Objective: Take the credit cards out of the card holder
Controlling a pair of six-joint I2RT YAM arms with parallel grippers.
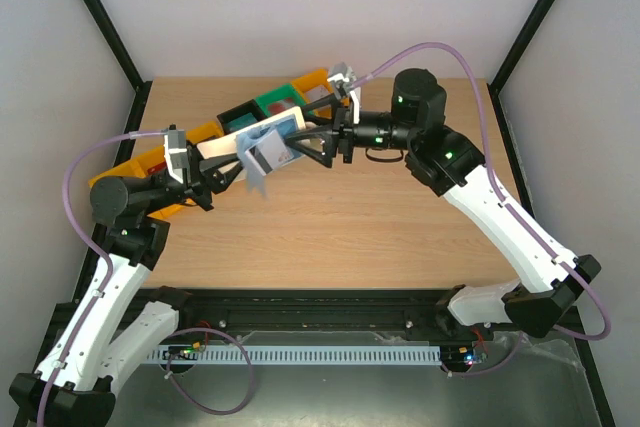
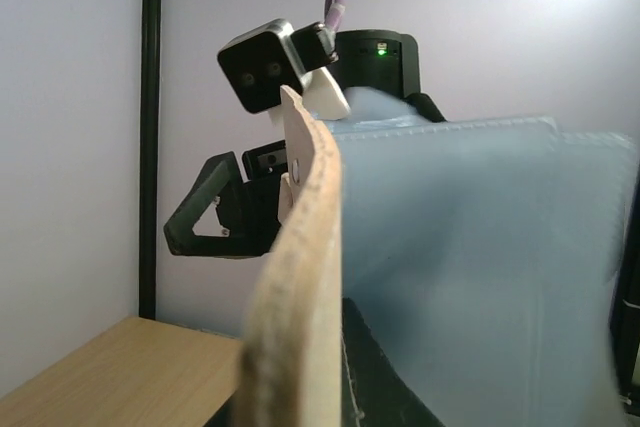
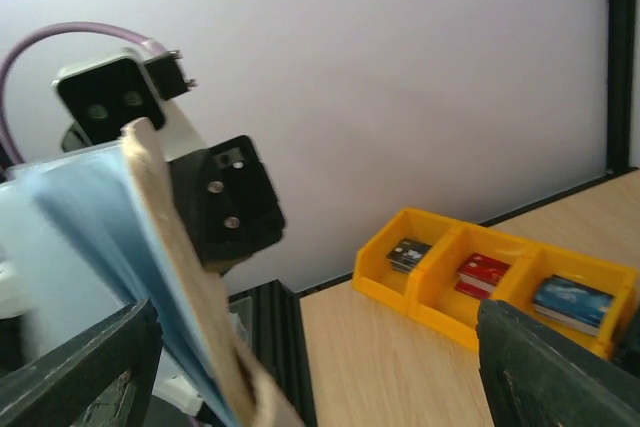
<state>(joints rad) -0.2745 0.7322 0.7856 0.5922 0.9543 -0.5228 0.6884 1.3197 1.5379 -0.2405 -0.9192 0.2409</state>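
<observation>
Left of centre in the overhead view, the left gripper (image 1: 228, 177) was clamped tight on the card holder (image 1: 265, 152), holding it up in the air above the table (image 1: 350, 227), well clear of the wood. The holder hung open, with its light blue pocket side showing and one flap drooping toward the table. In the left wrist view the holder (image 2: 450, 247) filled most of the frame, its tan edge standing upright in front and the blue lining spreading to the right. From overhead, a white card could be made out in one of the pockets. Just to the right, the right gripper (image 1: 318, 140) faced the left one, with its jaws spread wide on either side of the holder's free end and closed on nothing. In its own wrist view the two dark fingers (image 3: 560, 367) stood far apart at the bottom corners, and the holder (image 3: 110, 247) leaned near the left one. Behind both arms, a row of bins (image 1: 205, 132) ran along the back of the table. From the right wrist the yellow bins (image 3: 400, 287) showed to the right, each with a small flat item inside.
</observation>
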